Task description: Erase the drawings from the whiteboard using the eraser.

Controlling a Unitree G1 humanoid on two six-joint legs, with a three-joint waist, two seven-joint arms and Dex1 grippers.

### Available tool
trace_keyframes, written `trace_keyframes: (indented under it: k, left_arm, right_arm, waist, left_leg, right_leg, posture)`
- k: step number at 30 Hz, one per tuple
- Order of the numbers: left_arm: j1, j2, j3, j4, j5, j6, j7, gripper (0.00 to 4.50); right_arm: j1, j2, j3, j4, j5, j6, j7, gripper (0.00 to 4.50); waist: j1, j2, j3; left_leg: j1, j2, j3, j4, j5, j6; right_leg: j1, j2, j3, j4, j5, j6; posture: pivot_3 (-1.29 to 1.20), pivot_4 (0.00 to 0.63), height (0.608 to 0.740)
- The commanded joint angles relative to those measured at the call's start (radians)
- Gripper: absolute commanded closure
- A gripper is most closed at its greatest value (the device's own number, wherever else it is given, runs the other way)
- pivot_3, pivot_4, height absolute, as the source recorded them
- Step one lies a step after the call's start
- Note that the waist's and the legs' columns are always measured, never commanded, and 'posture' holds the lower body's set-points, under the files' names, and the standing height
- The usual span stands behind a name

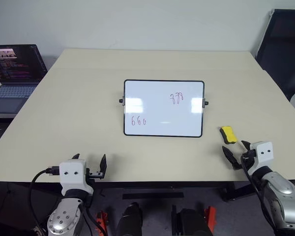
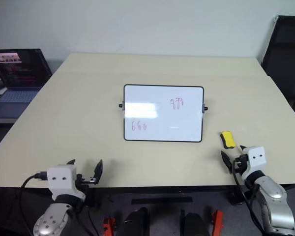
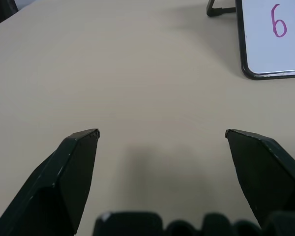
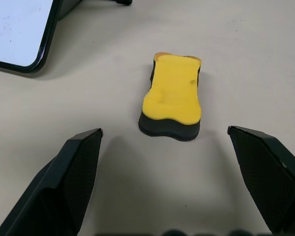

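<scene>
Right gripper (image 4: 164,132) hangs low over the table (image 1: 78,98) near its front edge, fingers (image 4: 76,167) spread wide, nothing between them, nothing touched. Eraser (image 4: 172,96) lies flat on the table just ahead of the gap, yellow side up, dark side down, apart from both fingertips. From the head views the eraser (image 1: 228,134) sits just right of the board's near right corner, close but not touching.

Left gripper (image 3: 162,132) also low over bare table at front left, fingers (image 3: 73,167) wide apart, empty, holding nothing. The board's near left corner is ahead of it and to its right, well apart.

Board (image 1: 163,108) stands mid-table, tilted on side knobs, black frame. Drawings still on it: "666" (image 1: 138,121) lower left, "879" (image 1: 176,98) upper right, both pink-red.

Laptop (image 1: 14,69) open off the table's left side. Dark chair (image 1: 285,49) at far right.
</scene>
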Motion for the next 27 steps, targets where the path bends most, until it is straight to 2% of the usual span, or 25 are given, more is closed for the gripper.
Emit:
trace_keyframes:
  k: [1, 5, 8, 12, 16, 20, 22, 27]
  left_arm:
    - [-0.012, 0.008, 0.01, 0.02, 0.001, -0.041, -0.003, 0.0]
    - [-0.03, 0.021, 0.055, 0.079, -0.037, -0.089, -0.029, 0.0]
    - [-0.047, 0.071, 0.075, 0.113, -0.054, -0.129, -0.087, 0.0]
    - [-0.065, 0.165, 0.11, 0.104, -0.151, -0.133, -0.218, 0.0]
    - [-0.089, 0.325, 0.113, 0.082, -0.266, -0.131, -0.444, 0.0]
    - [-0.254, 0.474, 0.102, 0.108, -0.346, -0.053, -0.565, 0.0]
    - [-0.365, 0.535, 0.058, 0.127, -0.387, -0.004, -0.64, 0.0]
    - [-0.62, 0.615, -0.08, 0.187, -0.417, 0.058, -0.805, 0.0]
  right_arm:
    - [0.002, -0.006, -0.026, -0.04, 0.018, 0.009, -0.003, 0.03]
    - [0.023, -0.006, -0.016, -0.07, 0.001, 0.04, -0.027, 0.03]
    - [0.028, -0.006, -0.006, -0.134, 0.009, 0.086, -0.041, 0.03]
    - [0.005, 0.004, 0.001, -0.232, 0.056, 0.186, -0.056, 0.03]
    - [-0.063, -0.021, 0.015, -0.315, 0.134, 0.388, -0.06, 0.03]
    - [-0.153, -0.044, -0.045, -0.314, 0.188, 0.513, -0.092, 0.03]
    - [-0.195, -0.052, -0.057, -0.337, 0.181, 0.573, -0.141, 0.03]
    - [-0.33, -0.062, -0.073, -0.314, 0.179, 0.736, -0.244, 0.03]
  waist:
    - [0.0, 0.0, 0.0]
    - [0.001, 0.0, 0.0]
    - [0.0, 0.001, 0.0]
    - [0.0, 0.001, -0.001]
    - [0.0, 0.001, -0.001]
    - [0.009, 0.002, -0.001]
    - [0.012, 0.002, -0.001]
    - [0.015, 0.002, -0.001]
  left_leg:
    - [0.0, 0.0, 0.0, 0.0, 0.0, 0.0]
    - [0.0, 0.0, 0.0, -0.002, 0.0, 0.0]
    - [0.0, 0.0, 0.001, -0.003, 0.0, 0.0]
    - [0.0, 0.001, 0.001, -0.003, 0.0, 0.0]
    - [0.0, 0.001, 0.002, -0.002, 0.0, 0.0]
    - [0.0, 0.002, 0.001, -0.003, 0.0, 0.0]
    - [0.0, 0.002, 0.001, -0.002, 0.0, 0.0]
    - [-0.002, 0.001, 0.004, -0.004, 0.001, 0.001]
  right_leg:
    - [0.0, 0.0, 0.0, 0.0, 0.0, 0.0]
    - [0.002, 0.0, 0.0, 0.0, 0.0, 0.0]
    - [0.002, 0.001, 0.0, 0.0, 0.0, 0.0]
    - [0.001, 0.001, 0.001, 0.0, 0.0, 0.0]
    - [-0.001, 0.001, 0.001, 0.0, 0.0, -0.001]
    - [-0.001, 0.001, -0.001, 0.0, 0.0, -0.001]
    - [-0.001, 0.001, -0.001, -0.001, 0.0, -0.001]
    - [0.001, 0.001, 0.001, 0.0, 0.003, 0.003]
  posture:
    - [0.0, 0.15, 0.74]
    - [0.0, 0.15, 0.74]
    - [0.0, 0.15, 0.74]
    - [0.0, 0.15, 0.74]
    - [0.0, 0.15, 0.74]
    - [0.0, 0.15, 0.74]
    - [0.0, 0.15, 0.74]
    - [0.0, 0.15, 0.74]
